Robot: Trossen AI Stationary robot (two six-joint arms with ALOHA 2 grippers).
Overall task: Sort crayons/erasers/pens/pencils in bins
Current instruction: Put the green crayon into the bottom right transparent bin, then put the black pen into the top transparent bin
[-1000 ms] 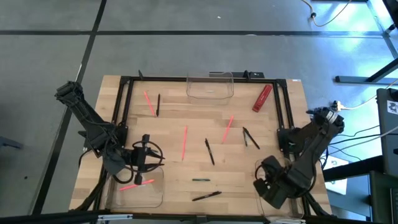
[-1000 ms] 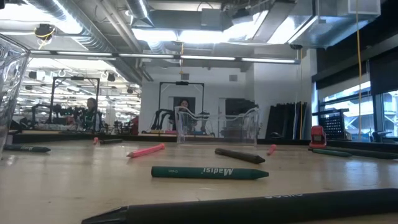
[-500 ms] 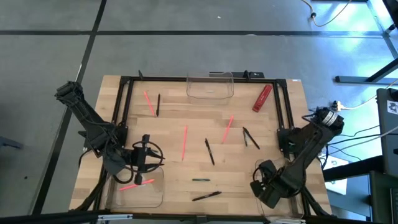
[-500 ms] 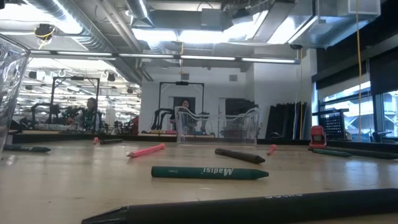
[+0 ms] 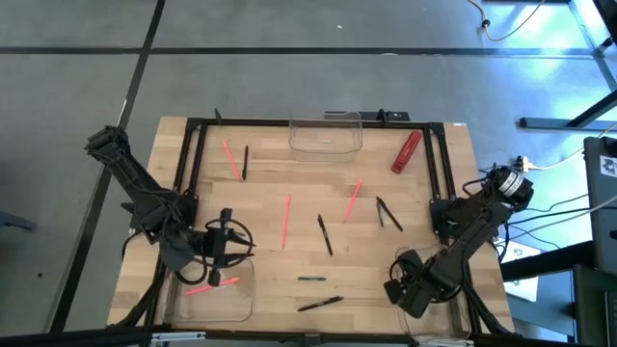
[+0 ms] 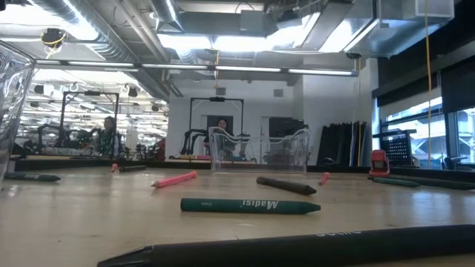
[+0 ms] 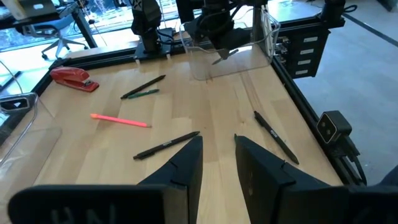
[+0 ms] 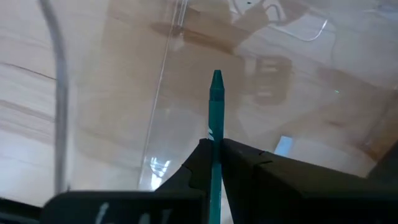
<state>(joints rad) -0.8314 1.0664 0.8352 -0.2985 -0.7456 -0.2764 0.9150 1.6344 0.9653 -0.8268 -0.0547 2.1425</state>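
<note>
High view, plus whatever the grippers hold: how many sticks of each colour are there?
Pink sticks: 4, one inside a bin
Dark sticks, black or green: 6
Teal crayon in the right gripper: 1
Total: 11

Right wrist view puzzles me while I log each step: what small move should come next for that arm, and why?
Probably open the jaws to drop it. The right gripper pinches a green crayon, and the right wrist view looks down through the clear bin wall onto wood, so the crayon seems to be over the bin.
</note>
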